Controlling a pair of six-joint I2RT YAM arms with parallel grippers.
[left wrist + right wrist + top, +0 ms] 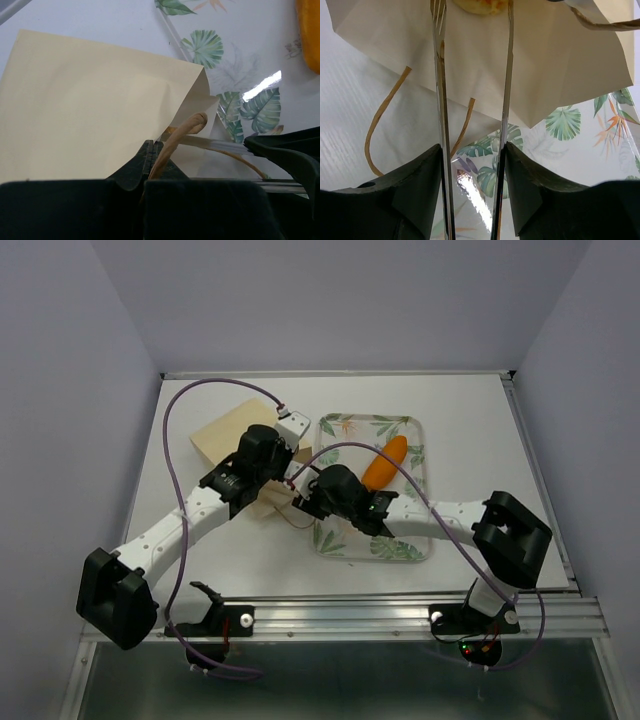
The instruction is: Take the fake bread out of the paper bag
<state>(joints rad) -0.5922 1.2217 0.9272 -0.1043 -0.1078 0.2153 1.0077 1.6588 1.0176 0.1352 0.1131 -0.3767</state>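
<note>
Left hand (152, 152) pinched shut on loop handle (181, 131) of paper bag (90, 110). Right hand (473, 15) at bag mouth, fingers (440, 75) parted, pale bun (480, 5) between tips.

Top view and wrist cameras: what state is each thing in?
tray: lying flat.
paper bag: on its side, a corner over the tray.
left hand: shut on the bag's handle.
right hand: open, fingers toward the bag.
long loaf: out, lying on the tray.
pale bread piece: at the bag, between the right hand's fingers.
</note>
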